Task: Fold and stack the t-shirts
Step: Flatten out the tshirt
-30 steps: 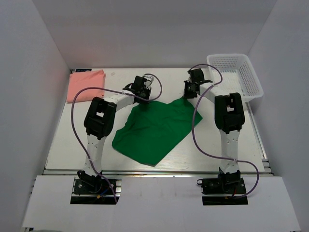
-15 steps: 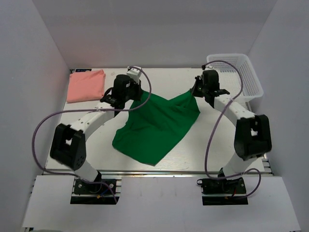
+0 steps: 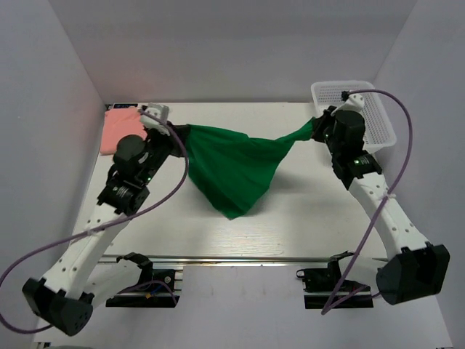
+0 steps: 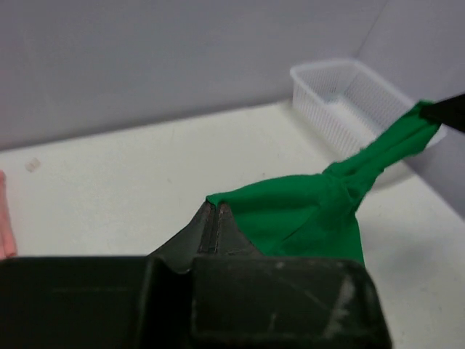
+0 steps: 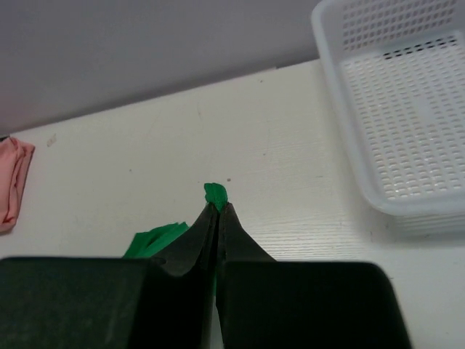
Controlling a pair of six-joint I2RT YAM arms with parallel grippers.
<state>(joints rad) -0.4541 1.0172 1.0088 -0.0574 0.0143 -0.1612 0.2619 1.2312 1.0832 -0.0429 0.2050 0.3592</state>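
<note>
The left gripper [image 3: 176,132] and right gripper [image 3: 314,128] pinch tight on opposite corners of the green t-shirt [image 3: 236,163], soft, light, sagging between them.

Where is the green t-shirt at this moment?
Top view: the green t-shirt hangs stretched over the far middle of the table, pinched between the left gripper beside the pink t-shirt and the right gripper beside the white basket.

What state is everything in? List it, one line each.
Green shirt: unfolded, held up, stretched between both hands, middle sagging.
Pink shirt: folded, lying flat at far left.
Basket: upright, nothing visible inside.
Left hand: shut on green shirt.
Right hand: shut on green shirt.
</note>
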